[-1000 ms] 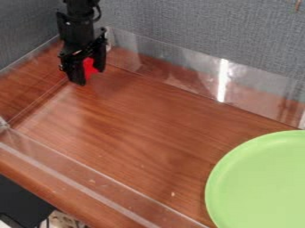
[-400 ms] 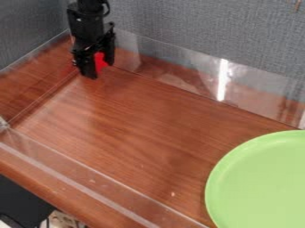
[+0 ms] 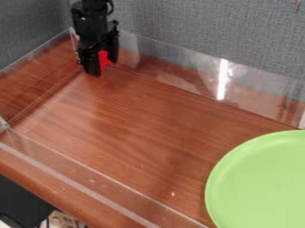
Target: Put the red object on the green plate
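The red object (image 3: 106, 59) is a small bright block held between my gripper's fingers. Only part of it shows, between and just right of the black fingers. My gripper (image 3: 95, 68) points straight down with its fingers closed on the block and low, near the wood. The green plate (image 3: 265, 183) lies flat at the near right corner, partly cut off by the picture's edge and far from the gripper.
The brown wooden surface (image 3: 143, 125) is ringed by low clear plastic walls, one along the back (image 3: 202, 71) and one along the front (image 3: 84, 183). A grey fabric wall stands behind. The gripper is close to the back wall.
The gripper has shifted a little up and to the right in the picture, toward the back wall. More red now shows at the fingers' right side. The jaws keep the same spread.
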You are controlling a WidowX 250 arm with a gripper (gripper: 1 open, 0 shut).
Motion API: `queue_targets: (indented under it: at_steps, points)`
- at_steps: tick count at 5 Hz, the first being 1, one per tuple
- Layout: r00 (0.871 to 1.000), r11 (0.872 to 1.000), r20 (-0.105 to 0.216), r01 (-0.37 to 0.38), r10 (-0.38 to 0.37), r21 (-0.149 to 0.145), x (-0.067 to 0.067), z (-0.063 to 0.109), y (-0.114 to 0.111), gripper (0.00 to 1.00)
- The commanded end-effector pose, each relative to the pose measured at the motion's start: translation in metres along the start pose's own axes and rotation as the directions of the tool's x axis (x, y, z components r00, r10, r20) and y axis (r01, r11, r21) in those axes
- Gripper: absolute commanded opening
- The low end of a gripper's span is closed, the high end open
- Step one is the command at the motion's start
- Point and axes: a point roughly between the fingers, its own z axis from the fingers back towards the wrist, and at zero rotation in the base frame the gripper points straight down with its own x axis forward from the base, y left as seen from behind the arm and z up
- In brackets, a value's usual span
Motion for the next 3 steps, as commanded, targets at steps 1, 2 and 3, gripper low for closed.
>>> queue_targets:
  at_steps: [1, 2, 3]
  points:
    - [0.999, 1.0, 0.039, -0.012, 0.013, -0.029, 0.024, 0.012, -0.011, 0.0]
    - [0.999, 0.999, 0.038, 0.022, -0.021, -0.033, 0.026, 0.016, -0.023, 0.0]
    - [0.999, 0.999, 0.04, 0.021, -0.02, -0.033, 0.022, 0.009, -0.019, 0.0]
